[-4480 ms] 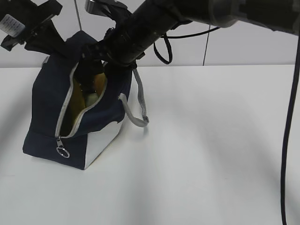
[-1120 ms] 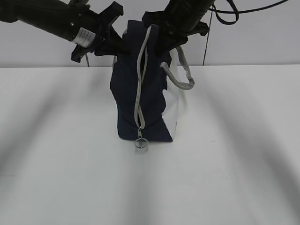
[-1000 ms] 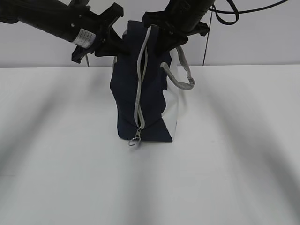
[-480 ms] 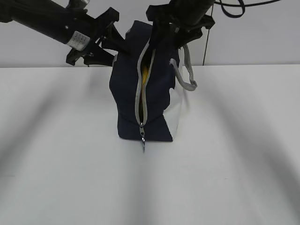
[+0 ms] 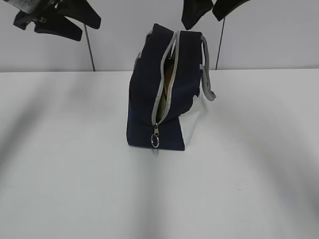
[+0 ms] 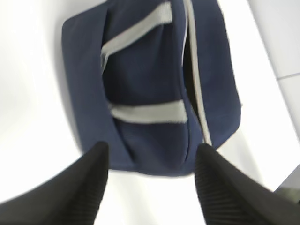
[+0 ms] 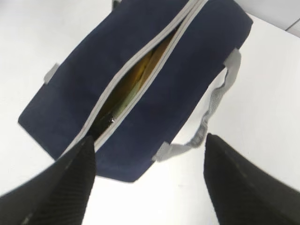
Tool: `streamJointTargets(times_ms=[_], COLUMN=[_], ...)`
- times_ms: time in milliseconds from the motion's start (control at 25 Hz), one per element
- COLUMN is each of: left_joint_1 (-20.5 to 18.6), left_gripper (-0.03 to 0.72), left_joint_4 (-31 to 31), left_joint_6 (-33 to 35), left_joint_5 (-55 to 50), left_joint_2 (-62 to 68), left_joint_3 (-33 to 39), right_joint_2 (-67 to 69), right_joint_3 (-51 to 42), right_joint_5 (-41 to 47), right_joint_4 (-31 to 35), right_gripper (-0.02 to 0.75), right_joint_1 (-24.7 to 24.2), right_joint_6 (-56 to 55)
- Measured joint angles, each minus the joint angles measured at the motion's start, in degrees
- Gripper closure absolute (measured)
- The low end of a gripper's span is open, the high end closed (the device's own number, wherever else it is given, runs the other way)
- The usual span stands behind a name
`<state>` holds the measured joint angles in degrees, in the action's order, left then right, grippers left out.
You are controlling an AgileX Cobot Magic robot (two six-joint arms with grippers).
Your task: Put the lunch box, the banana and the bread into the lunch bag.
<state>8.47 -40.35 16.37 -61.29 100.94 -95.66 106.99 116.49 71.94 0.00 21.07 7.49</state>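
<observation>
Both grippers lifted off the lunch bag since the earlier frame, left gripper at 10 o'clock and right gripper at 1 o'clock above it, jaws spread, holding nothing, bag upright at table centre, zipper gaping (yellow visible inside).

A plain white table carries one thing: a boxy navy-blue fabric lunch bag with white lower panel, standing upright toward twelve o'clock.
</observation>
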Motion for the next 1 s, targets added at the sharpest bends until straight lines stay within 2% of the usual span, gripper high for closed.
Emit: streamJointTargets(times_ms=[160,280,360,720,1000], left_joint_1=[0.0,0.0,0.0,0.0,0.0], left_gripper=[0.273,0.274,0.274,0.274,0.274], left_joint_4=[6.7,8.7,9.1,9.4,10.1], left_joint_6=[-2.4,-2.7,-2.8,-2.9,-2.9], left_joint_5=[-5.7,-8.9,-9.5,-9.8,-9.8], left_joint_2=[-3.3,-5.1,-5.9,-7.1,-7.1], left_joint_3=[-0.1,-0.2,-0.2,-0.2,-0.2], right_joint_2=[-8.0,-14.5,-19.5,-34.0,-34.9], right_joint_3=[-8.8,-16.5,-22.7,-56.8,-71.8], right_joint_5=[0.0,-0.6,-4.3,-37.5,-62.2], right_joint_4=[-1.6,-1.8,-1.4,10.3,16.6], right_gripper=[0.206,0.206,0.206,0.206,0.206], right_joint_1=[3.0,4.7,5.7,6.1,6.1], right_joint_6=[0.1,0.3,0.6,10.2,15.0])
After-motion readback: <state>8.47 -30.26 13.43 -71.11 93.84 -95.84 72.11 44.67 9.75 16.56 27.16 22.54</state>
